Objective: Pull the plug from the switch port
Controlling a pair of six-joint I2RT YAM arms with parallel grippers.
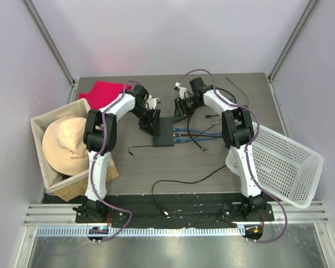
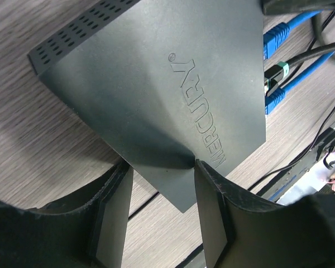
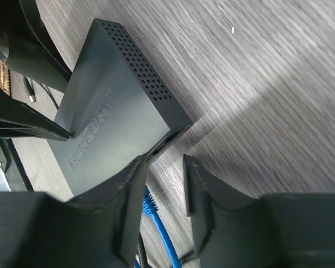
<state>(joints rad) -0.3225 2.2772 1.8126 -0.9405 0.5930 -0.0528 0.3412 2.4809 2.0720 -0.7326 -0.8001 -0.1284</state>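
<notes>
The switch (image 1: 163, 133) is a flat black box lying mid-table, with blue cables (image 1: 196, 134) plugged into its right edge. In the left wrist view the switch (image 2: 156, 84) reads "MERCURY"; blue plugs (image 2: 276, 40) and a black plug (image 2: 273, 72) sit in its ports. My left gripper (image 1: 148, 124) (image 2: 159, 184) is open and straddles a near corner of the switch, one fingertip (image 2: 204, 173) touching its top. My right gripper (image 1: 181, 109) (image 3: 164, 167) is open at the port-side corner of the switch (image 3: 111, 123), over bare table, with a blue plug (image 3: 151, 204) just beside one finger.
A wicker basket (image 1: 50, 173) holding a tan hat stands at the left, with a red cloth (image 1: 106, 90) behind it. A white plastic basket (image 1: 279, 164) leans at the right. Loose black cables (image 1: 184, 181) lie in front of and behind the switch.
</notes>
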